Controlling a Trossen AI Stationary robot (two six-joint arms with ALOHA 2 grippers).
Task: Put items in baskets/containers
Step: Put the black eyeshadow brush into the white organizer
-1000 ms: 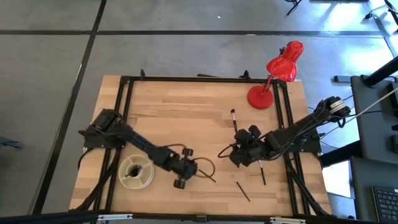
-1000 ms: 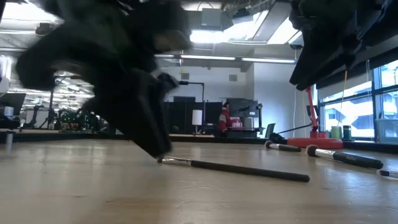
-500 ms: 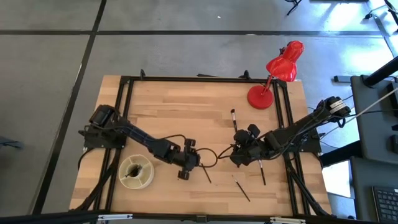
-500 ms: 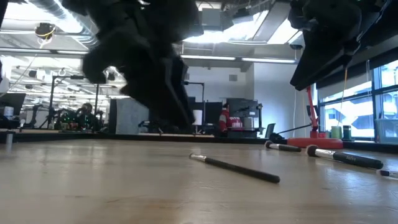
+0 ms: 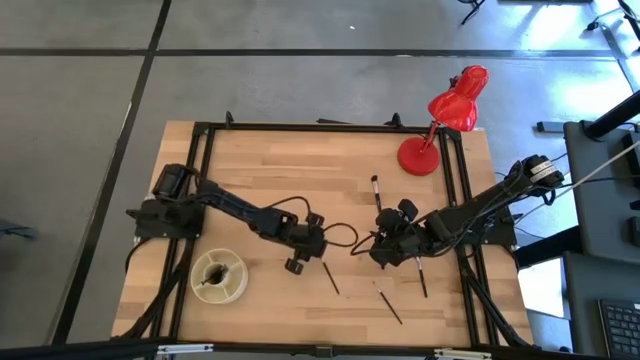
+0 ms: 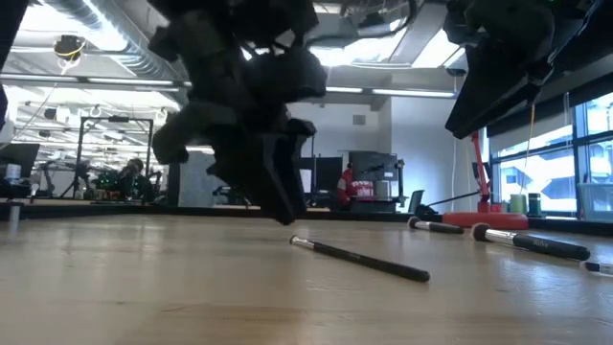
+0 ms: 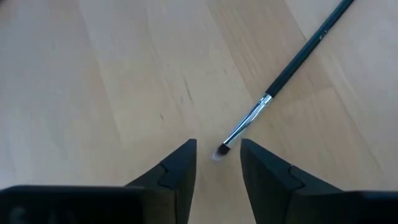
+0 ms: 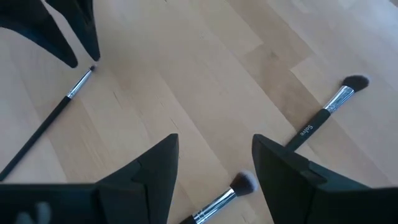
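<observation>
A slim dark brush (image 5: pixel 329 277) lies flat on the table in front of my left gripper (image 5: pixel 303 252). In the left wrist view its bristle tip (image 7: pixel 221 150) shows between my open fingertips (image 7: pixel 217 149). The low view has the gripper (image 6: pixel 283 213) hanging just above that brush (image 6: pixel 359 259), apart from it. My right gripper (image 5: pixel 384 248) hovers open at mid-table; under it lie two light-tipped brushes (image 8: pixel 323 112) (image 8: pixel 219 202). More brushes (image 5: pixel 376 190) (image 5: pixel 421 275) (image 5: pixel 388 302) lie about. The cream round container (image 5: pixel 219 277), with brushes inside, stands near the table's left near corner.
The red desk lamp stands on its round base (image 5: pixel 419 155) at the far right of the table. Black frame rails (image 5: pixel 198 200) run along the left and right sides. Bare wood (image 5: pixel 280 180) stretches across the far middle.
My left gripper has moved from beside the container toward the far edge and a little right, rising off the table. The slim dark brush, which its fingertips met a second ago, has swung round on the table and then lain still. The right arm has kept still.
</observation>
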